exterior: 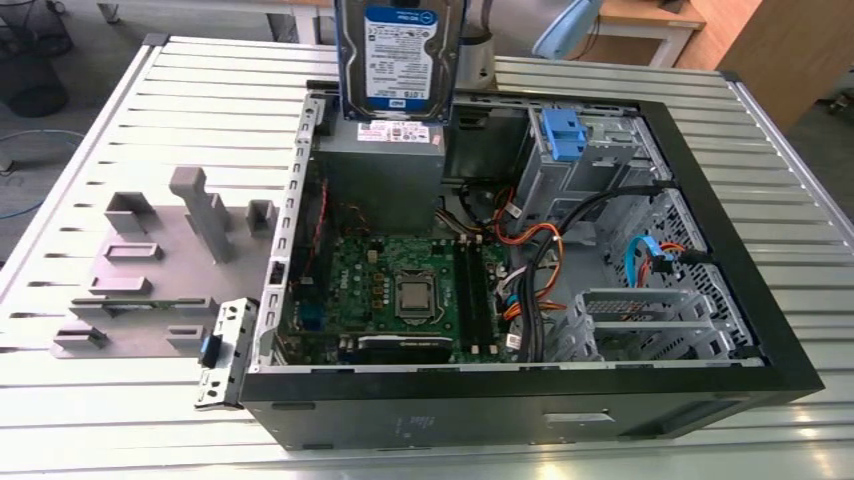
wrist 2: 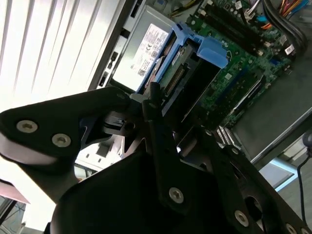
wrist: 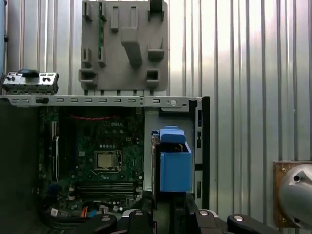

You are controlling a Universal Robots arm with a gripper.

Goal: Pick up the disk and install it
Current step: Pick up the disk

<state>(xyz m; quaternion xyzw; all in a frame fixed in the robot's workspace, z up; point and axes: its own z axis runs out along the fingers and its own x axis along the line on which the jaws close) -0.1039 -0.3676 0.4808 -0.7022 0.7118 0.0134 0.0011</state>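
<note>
The disk (exterior: 396,58), a silver drive with a white-and-blue label in a blue carrier frame, hangs upright in the air over the back of the open computer case (exterior: 747,300). It sits just above the grey power supply (exterior: 384,160). In both wrist views my gripper (wrist 2: 141,109) (wrist: 161,219) is shut on the disk. The blue carrier (wrist 2: 202,51) (wrist: 174,165) sticks out beyond the black fingers (wrist 2: 156,126). Below it lie the power supply (wrist 2: 146,48) and the green motherboard (wrist 2: 243,63).
A drive cage with a blue bracket (exterior: 567,135) stands at the case's back right in the exterior view. Orange and blue cables (exterior: 641,255) run beside the motherboard (exterior: 400,290). A grey fixture plate (exterior: 160,270) (wrist: 124,46) lies on the slatted table (exterior: 120,120) left of the case.
</note>
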